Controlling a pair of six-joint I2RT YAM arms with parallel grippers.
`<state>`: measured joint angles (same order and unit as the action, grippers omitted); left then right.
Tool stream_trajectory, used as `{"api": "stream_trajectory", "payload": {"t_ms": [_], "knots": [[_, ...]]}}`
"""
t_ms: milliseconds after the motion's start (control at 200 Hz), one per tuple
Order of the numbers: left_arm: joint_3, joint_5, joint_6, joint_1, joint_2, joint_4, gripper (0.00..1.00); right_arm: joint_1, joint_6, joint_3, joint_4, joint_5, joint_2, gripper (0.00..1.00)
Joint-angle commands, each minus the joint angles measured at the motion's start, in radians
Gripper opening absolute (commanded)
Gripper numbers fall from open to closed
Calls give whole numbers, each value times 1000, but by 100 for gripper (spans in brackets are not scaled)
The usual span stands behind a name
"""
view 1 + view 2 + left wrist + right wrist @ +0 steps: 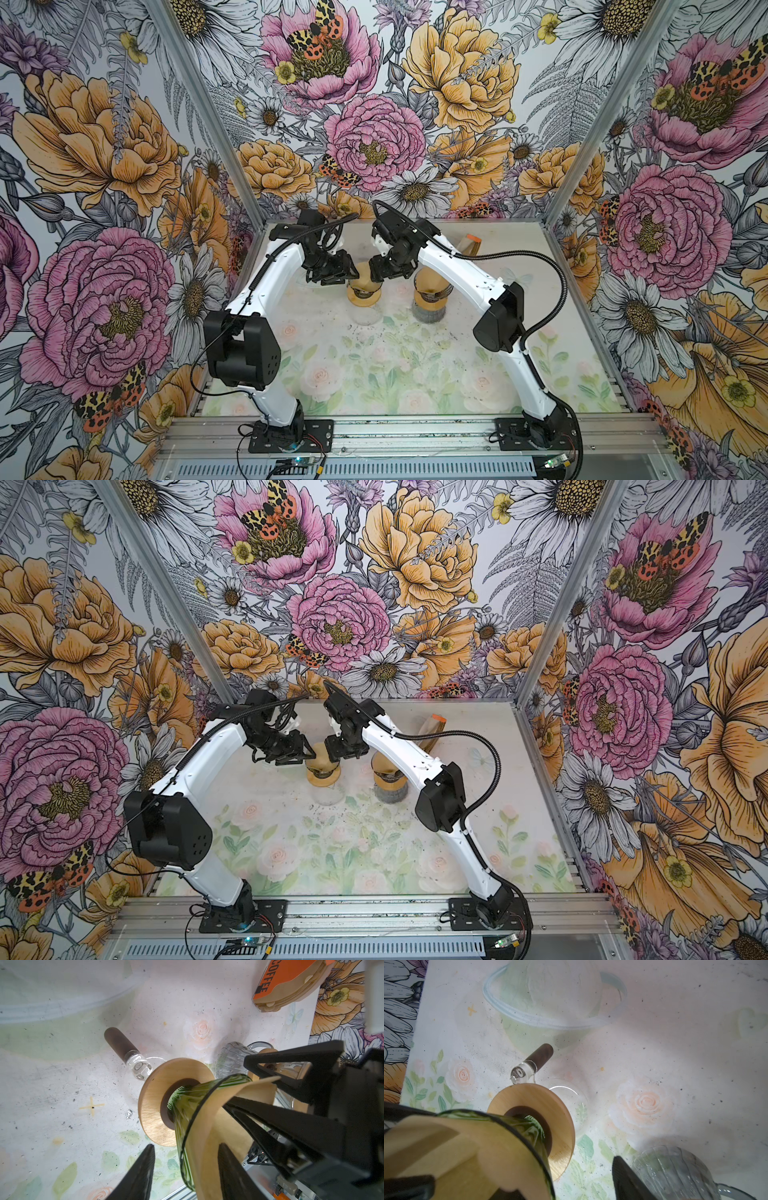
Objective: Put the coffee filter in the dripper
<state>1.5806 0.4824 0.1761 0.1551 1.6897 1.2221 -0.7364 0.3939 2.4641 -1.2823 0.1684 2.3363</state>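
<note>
The green glass dripper (187, 1105) with a wooden collar (364, 295) sits on a clear carafe. A brown paper coffee filter (207, 1126) stands inside it, its top edge above the rim (467, 1147). My left gripper (187, 1169) is open and straddles the rim, with one finger outside the glass and the other against the paper. My right gripper (521, 1172) is open too, with one finger inside the filter cone and the other well outside the dripper. In both top views the two grippers (349, 274) (376, 272) meet over the dripper (323, 766) from either side.
A second, clear glass dripper (230, 1059) with a filter stands just right of the first (432, 291). A pack of filters with an orange label (291, 987) lies behind it by the back wall. The carafe's brown handle (539, 1053) sticks out toward the back.
</note>
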Motion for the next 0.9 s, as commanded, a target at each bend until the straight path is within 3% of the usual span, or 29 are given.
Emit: {"api": "stream_trajectory", "payload": {"t_ms": [0, 896], "knots": [[13, -28, -17, 7, 28, 0, 51, -10, -13, 33, 5, 25, -37, 64], [-30, -144, -25, 4, 42, -5, 51, -38, -20, -18, 3, -18, -16, 65]]}}
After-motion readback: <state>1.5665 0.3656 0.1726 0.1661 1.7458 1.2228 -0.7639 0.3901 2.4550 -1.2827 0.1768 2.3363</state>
